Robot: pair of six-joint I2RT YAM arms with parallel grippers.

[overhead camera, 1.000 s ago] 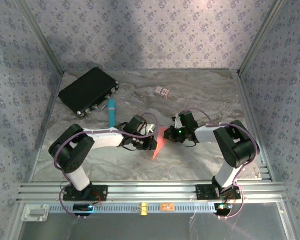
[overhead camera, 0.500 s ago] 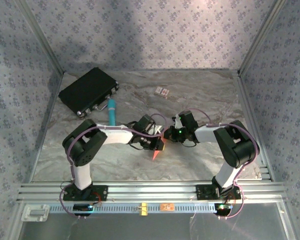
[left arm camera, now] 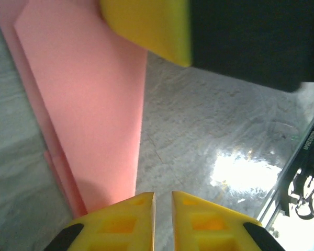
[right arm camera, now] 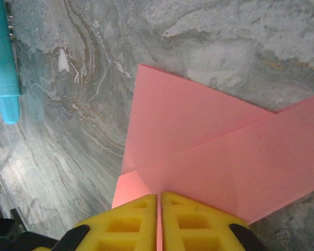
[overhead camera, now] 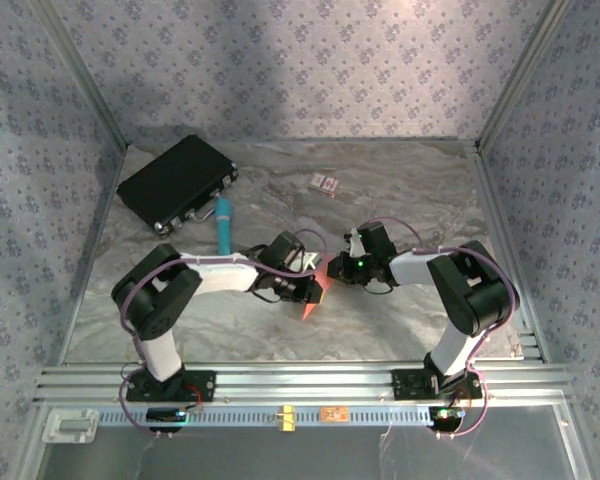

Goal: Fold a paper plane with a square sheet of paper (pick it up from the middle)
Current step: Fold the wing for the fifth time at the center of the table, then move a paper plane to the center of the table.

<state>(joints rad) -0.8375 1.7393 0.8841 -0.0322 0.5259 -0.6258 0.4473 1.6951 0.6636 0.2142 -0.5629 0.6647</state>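
Top view: one folded pink sheet (overhead camera: 308, 304) mid-frame, between left gripper (overhead camera: 318, 291) and right gripper (overhead camera: 334, 268). One teal marker (overhead camera: 223, 222), one black case (overhead camera: 177, 182) and one patterned card (overhead camera: 323, 183) further up; bare marble table (overhead camera: 430, 190) all round.
Left wrist: fingers (left arm camera: 115, 222) almost together, slit bare, at sheet's long edge.
Right wrist: fingers (right arm camera: 131, 222) pressed together over sheet.

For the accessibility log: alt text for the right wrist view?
Right gripper, yellow fingers together over folded pink paper, its layers overlapping, on a grey marble table. A teal marker lies at upper left.
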